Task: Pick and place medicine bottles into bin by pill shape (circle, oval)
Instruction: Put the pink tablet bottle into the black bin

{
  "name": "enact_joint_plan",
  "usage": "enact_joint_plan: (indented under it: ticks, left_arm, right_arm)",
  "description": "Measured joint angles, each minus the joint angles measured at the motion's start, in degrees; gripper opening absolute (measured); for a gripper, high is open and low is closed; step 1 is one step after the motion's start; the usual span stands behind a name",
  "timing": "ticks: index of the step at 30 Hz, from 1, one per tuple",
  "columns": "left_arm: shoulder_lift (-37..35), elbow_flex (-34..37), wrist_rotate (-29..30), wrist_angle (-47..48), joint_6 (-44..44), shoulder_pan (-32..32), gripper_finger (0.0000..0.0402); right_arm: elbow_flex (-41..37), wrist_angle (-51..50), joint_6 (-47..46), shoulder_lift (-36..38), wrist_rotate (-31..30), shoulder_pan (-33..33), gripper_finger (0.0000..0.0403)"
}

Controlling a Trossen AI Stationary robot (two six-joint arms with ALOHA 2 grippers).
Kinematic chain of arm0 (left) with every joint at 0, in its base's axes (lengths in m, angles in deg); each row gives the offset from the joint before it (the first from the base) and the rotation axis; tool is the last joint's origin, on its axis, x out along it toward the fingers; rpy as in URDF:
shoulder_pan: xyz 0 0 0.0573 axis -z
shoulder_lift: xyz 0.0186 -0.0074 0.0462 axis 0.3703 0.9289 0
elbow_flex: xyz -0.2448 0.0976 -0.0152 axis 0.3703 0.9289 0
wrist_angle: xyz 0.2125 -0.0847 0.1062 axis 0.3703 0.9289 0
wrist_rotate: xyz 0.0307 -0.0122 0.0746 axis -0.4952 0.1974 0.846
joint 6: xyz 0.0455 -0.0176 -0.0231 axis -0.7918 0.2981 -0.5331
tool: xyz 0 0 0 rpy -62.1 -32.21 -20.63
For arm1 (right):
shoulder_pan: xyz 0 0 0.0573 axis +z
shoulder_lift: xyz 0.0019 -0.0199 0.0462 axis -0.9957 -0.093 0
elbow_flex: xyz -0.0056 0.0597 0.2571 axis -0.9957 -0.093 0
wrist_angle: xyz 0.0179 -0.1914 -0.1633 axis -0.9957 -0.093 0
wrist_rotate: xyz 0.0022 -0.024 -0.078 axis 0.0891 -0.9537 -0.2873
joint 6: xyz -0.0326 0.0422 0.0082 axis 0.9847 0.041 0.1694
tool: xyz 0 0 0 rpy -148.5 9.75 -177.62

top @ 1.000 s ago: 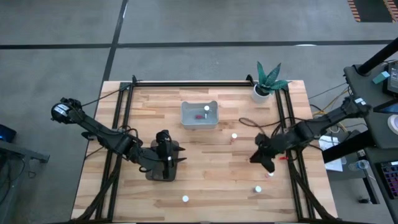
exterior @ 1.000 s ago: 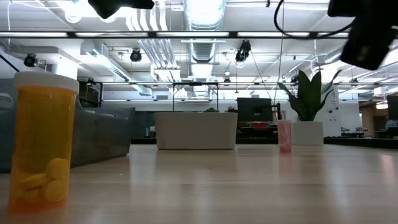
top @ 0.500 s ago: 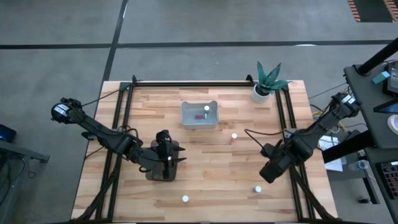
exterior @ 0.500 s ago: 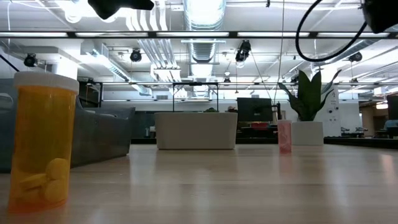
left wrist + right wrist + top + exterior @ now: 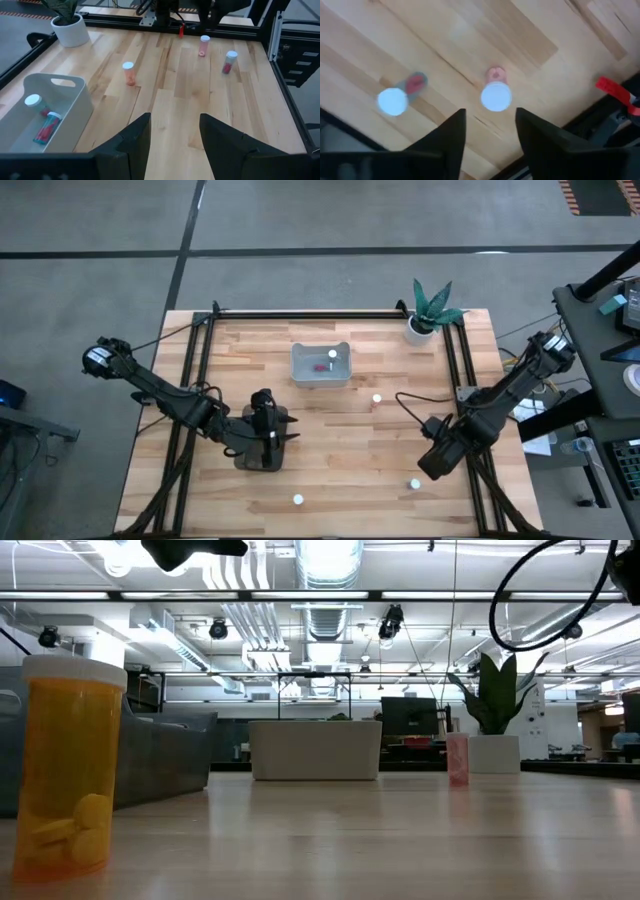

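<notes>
A: Entry. Right gripper (image 5: 432, 463) sits at about 4 o'clock on the table (image 5: 340, 460), near the right frame rail. Jaws?

B: Parted, a moderate gap, nothing between them. The right wrist view looks down past the fingers (image 5: 445, 137) at two white-capped bottles with pinkish bodies (image 5: 495, 95) (image 5: 393, 101), both standing on the wood, apart from each other and from the gripper.

A: Left gripper (image 5: 268, 438)?

B: At about 9 o'clock, over a dark bin (image 5: 258, 452). Fingers apart, empty; the left wrist view shows bare wood in the gap.

A: Other bottles?

B: From above: one white cap at 3 o'clock of centre (image 5: 377, 398), one at 5 o'clock (image 5: 414, 483), one at 6 o'clock by the front edge (image 5: 298, 500). Two lie in the pale bin (image 5: 320, 379) at 12 o'clock (image 5: 32, 101) (image 5: 48, 127). An amber bottle (image 5: 68, 765) holding pale pills stands close to the low camera.

A: Plant?

B: White pot (image 5: 418, 330), at 1 o'clock.
</notes>
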Motion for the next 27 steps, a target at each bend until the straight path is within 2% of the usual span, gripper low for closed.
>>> enact_joint_plan:
  ticks: [6,12,27]
  left_arm:
    - [0.0,0.0,0.0,0.1,0.0,0.0,0.0154]
    - [0.0,0.0,0.0,0.1,0.0,0.0,0.0154]
    - [0.0,0.1,0.0,0.1,0.0,0.0,0.0154]
  right_arm:
    - [-1.5,0.1,-0.5,-1.5,0.1,0.0,0.022]
    - [-3.2,1.5,-0.4,-2.8,0.1,0.1,0.0243]
    - [-4.4,5.4,1.0,-8.5,0.0,0.1,0.022]
